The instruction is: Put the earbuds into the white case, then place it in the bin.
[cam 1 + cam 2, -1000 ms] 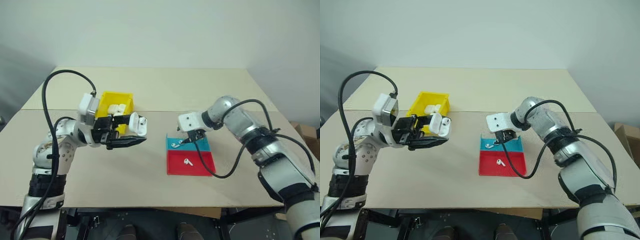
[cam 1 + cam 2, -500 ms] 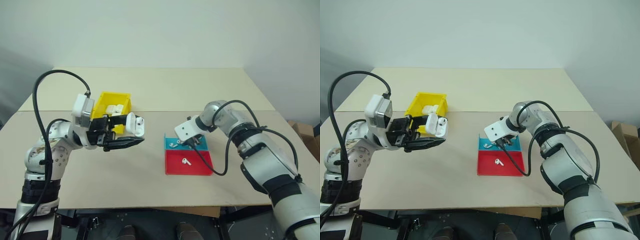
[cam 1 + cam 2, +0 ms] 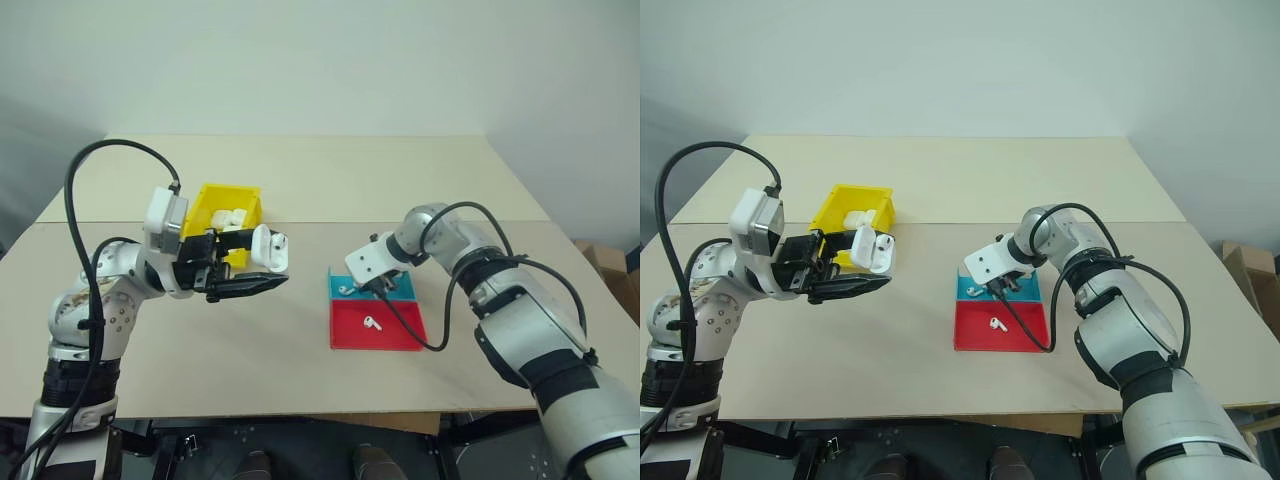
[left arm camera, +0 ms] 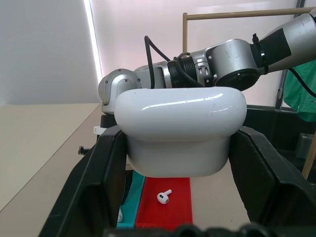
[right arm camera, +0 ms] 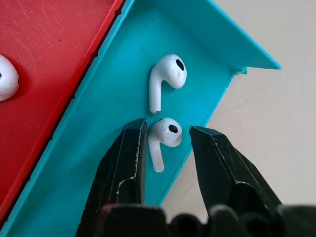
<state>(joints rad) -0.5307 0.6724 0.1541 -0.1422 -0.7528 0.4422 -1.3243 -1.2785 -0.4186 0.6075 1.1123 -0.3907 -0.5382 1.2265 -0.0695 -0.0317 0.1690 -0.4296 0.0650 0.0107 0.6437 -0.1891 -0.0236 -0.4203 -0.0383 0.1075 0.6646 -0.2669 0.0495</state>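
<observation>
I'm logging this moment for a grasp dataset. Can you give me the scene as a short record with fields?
left gripper: jaws shut on the glossy white rounded earbud case, held above the table
right gripper: jaws down in the teal shallow tray, either side of one tiny white earbud, with gaps showing
second earbud in teal tray: lies just beyond the first
red shallow tray: adjoins the teal one, holds one earbud
yellow open-top plastic bin: behind the left gripper, white items inside

You faced a beige table with a seam across its top, set against a plain white wall. A cardboard box stood at its right.
</observation>
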